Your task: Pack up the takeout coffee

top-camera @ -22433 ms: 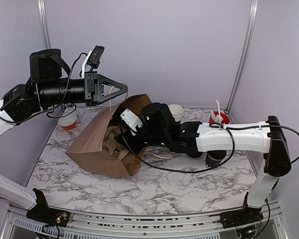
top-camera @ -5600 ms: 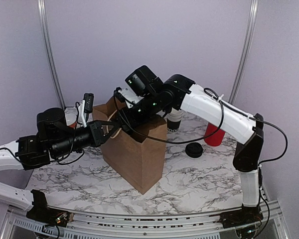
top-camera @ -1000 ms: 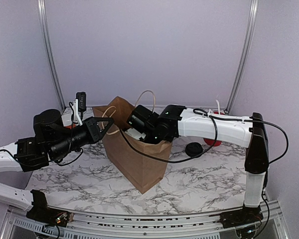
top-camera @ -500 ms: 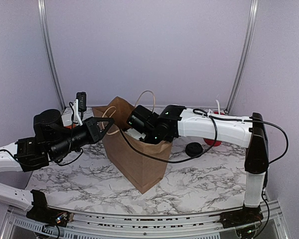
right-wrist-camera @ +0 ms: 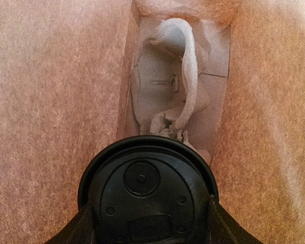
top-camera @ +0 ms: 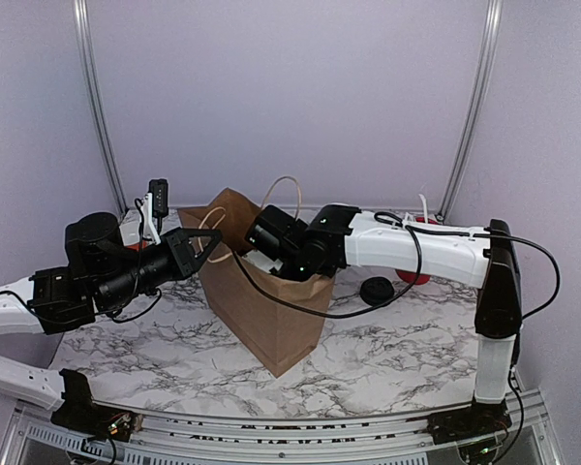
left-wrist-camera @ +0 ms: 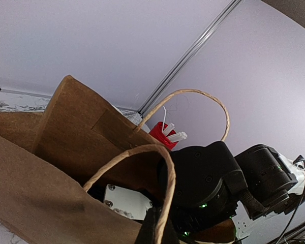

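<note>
Deep inside the upright brown paper bag [top-camera: 266, 305], the right gripper [right-wrist-camera: 148, 230] clamps the lidded takeout coffee [right-wrist-camera: 147, 190] while the left gripper [left-wrist-camera: 155, 234] pinches a handle [left-wrist-camera: 137, 149]; a release off-centre over the pale carrier [right-wrist-camera: 180, 91] below could tip it and spill.

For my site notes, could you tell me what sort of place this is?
Probably a lab cell staged as a café counter: marble-look table, bare lilac walls with metal rails, paper bag, lid pile.
</note>
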Controlling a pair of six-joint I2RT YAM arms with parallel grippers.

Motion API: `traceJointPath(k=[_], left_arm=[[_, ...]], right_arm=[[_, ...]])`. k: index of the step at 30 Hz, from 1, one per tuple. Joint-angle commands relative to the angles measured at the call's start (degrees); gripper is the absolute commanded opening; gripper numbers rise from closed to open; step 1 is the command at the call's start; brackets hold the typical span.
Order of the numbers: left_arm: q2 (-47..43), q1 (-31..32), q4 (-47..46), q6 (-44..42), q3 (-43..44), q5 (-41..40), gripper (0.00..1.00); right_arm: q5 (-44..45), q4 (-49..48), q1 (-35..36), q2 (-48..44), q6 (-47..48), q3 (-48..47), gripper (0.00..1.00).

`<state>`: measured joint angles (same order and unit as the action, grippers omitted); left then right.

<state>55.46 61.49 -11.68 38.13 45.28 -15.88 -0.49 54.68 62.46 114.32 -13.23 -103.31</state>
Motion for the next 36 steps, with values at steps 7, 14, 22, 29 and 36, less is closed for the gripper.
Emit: traceJointPath(k=[7,14,22,29,36], left_arm=[[0.0,0.1,0.2,-0.7,1.8,0.3,0.00],[0.1,0.1,0.1,-0.6,1.9,0.4,0.00],[0.2,0.1,0.2,-0.7,1.9,0.4,0.00],[0.0,0.1,0.2,-0.5,1.8,0.2,0.00],[-0.3,0.1,0.2,-0.5,1.7,-0.5,0.00]], right_arm=[[-0.2,4.0,1.3,4.4,-0.3,-0.1,0.55],[0.4,4.8,1.5,3.9,-0.3,-1.3,0.70],[2.5,6.4,2.0,2.7,-0.8,-4.1,0.94],[4.5,8.6,2.1,1.6,-1.1,-8.0,1.00],[5.8,9.9,2.1,0.5,-1.3,-11.3,1.00]])
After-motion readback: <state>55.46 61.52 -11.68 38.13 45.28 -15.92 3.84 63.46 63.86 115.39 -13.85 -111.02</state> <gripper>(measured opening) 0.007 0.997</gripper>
